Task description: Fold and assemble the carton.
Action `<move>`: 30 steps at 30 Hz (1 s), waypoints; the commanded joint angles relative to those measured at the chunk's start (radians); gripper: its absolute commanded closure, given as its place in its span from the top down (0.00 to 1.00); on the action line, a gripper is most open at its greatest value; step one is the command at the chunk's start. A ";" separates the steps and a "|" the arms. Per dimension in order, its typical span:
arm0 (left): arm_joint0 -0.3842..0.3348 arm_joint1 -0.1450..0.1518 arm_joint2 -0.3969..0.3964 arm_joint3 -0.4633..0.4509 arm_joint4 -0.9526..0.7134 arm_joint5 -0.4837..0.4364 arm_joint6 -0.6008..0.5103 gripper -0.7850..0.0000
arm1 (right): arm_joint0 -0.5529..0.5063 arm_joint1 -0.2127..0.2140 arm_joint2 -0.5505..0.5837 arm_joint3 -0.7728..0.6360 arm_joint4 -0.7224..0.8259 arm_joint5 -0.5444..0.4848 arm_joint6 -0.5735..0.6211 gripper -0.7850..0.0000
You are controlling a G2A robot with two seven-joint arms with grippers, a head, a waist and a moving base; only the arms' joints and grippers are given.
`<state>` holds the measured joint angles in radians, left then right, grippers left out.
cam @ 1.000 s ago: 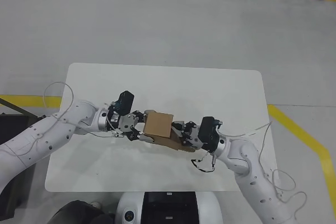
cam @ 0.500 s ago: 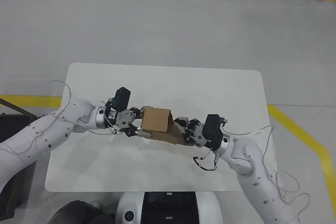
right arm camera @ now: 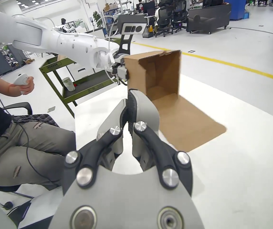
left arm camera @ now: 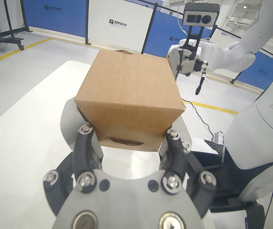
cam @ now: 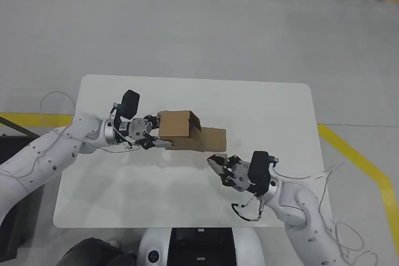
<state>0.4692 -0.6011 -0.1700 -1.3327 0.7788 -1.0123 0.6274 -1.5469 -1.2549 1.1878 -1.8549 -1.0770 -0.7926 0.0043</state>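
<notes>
Carton (cam: 179, 124) is clamped at its left end by the left gripper (cam: 153, 126), mid-way across the table (cam: 266, 106). Its open end faces right, with one flap (cam: 215, 138) lying flat. Right gripper (cam: 216, 161) is pinched together, empty, nearer, apart from the carton. Risk: held at one end only, the carton may swivel or buckle when the flap is pushed.

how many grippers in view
2. The left gripper clamps the carton at its closed end; the right gripper, shut and empty, sits apart from it, nearer the front edge of the table.
</notes>
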 commanded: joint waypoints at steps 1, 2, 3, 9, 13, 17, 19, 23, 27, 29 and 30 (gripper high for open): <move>0.001 -0.005 0.000 -0.002 -0.002 0.000 -0.012 0.00 | 0.009 -0.001 -0.017 0.008 0.006 0.012 0.003 0.00; 0.003 -0.007 0.000 -0.003 -0.002 0.000 -0.018 0.00 | 0.017 -0.003 -0.024 0.015 0.010 0.023 0.004 0.00; 0.003 -0.009 0.000 -0.006 -0.001 0.000 -0.026 0.00 | 0.025 -0.004 -0.031 0.022 0.016 0.038 0.004 0.00; 0.012 -0.016 0.000 -0.027 0.013 0.000 -0.055 0.00 | 0.065 -0.010 -0.051 0.047 0.051 0.124 0.018 0.00; 0.019 -0.018 0.000 -0.039 0.025 0.000 -0.053 0.00 | 0.087 -0.012 -0.061 0.061 0.057 0.167 0.039 0.00; 0.024 -0.019 0.000 -0.047 0.046 0.000 -0.042 0.00 | 0.106 -0.014 -0.081 0.073 0.068 0.181 0.062 0.00; 0.026 -0.019 0.000 -0.048 0.054 0.000 -0.037 0.00 | 0.115 -0.016 -0.094 0.076 0.074 0.182 0.071 0.00; 0.028 -0.021 0.000 -0.048 0.068 0.000 -0.029 0.00 | 0.128 -0.017 -0.112 0.079 0.086 0.186 0.078 0.00; 0.026 -0.022 0.000 -0.031 0.071 0.000 -0.010 0.00 | 0.119 -0.014 -0.089 0.064 0.102 0.201 0.066 0.00; 0.026 -0.021 0.000 -0.026 0.078 0.000 0.001 0.00 | 0.102 -0.009 -0.064 0.048 0.105 0.209 0.058 0.00; 0.027 -0.020 0.000 -0.025 0.082 0.000 0.005 0.00 | 0.094 -0.007 -0.052 0.037 0.107 0.213 0.052 0.00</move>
<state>0.4951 -0.6218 -0.1700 -1.3587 0.8561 -1.0123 0.6279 -1.4449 -1.2639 1.1230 -1.8078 -0.9720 -0.5831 0.0617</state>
